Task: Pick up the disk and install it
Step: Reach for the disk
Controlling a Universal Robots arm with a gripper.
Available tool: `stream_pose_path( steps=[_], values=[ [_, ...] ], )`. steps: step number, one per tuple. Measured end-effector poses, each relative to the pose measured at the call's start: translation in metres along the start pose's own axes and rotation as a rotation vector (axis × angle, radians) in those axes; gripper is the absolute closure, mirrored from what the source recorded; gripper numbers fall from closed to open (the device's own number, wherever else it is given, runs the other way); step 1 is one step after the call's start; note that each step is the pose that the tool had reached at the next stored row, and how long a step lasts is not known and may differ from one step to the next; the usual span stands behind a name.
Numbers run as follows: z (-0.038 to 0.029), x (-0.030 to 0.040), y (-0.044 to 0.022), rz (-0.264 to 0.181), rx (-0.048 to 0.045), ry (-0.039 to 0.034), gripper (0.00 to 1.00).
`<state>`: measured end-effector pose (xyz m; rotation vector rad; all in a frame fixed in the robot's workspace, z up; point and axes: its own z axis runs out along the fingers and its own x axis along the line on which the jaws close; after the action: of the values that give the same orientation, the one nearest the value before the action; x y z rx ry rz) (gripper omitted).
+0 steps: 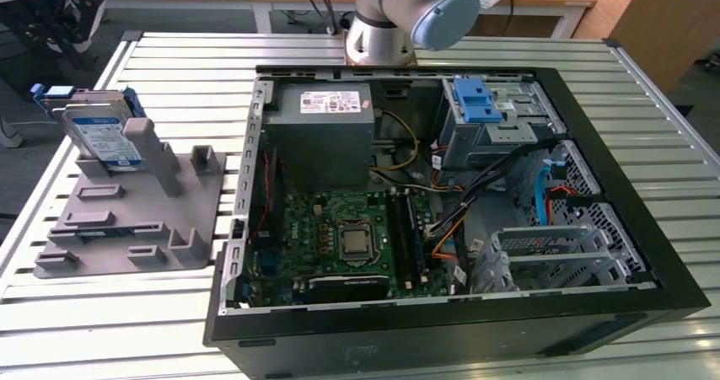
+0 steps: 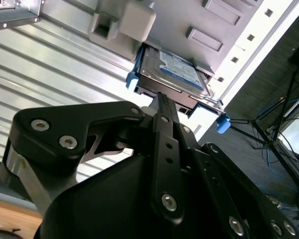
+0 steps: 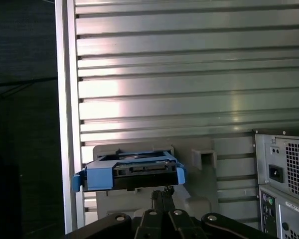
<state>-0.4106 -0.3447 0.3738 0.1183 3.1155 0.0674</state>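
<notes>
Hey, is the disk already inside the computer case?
No, in the exterior view the disk sits in the grey holder, outside the open case and to the exterior view's left of it.

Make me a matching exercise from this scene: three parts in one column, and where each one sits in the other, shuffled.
1. disk
2. blue latch
3. power-supply box

A. atop the metal drive cage
B. inside the case, beside the motherboard
C. standing in the grey holder on the table

Pairs: 1-C, 2-A, 3-B
</notes>
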Motion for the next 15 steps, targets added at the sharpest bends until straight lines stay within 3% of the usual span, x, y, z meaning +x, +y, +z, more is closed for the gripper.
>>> stream_pose_path(
  steps=[9,15],
  values=[
    [0.0,0.0012,-0.0001,0.0,0.0,0.0,0.89],
    [-0.0003,0.0105,-0.0011,0.0,0.0,0.0001,0.89]
  ],
)
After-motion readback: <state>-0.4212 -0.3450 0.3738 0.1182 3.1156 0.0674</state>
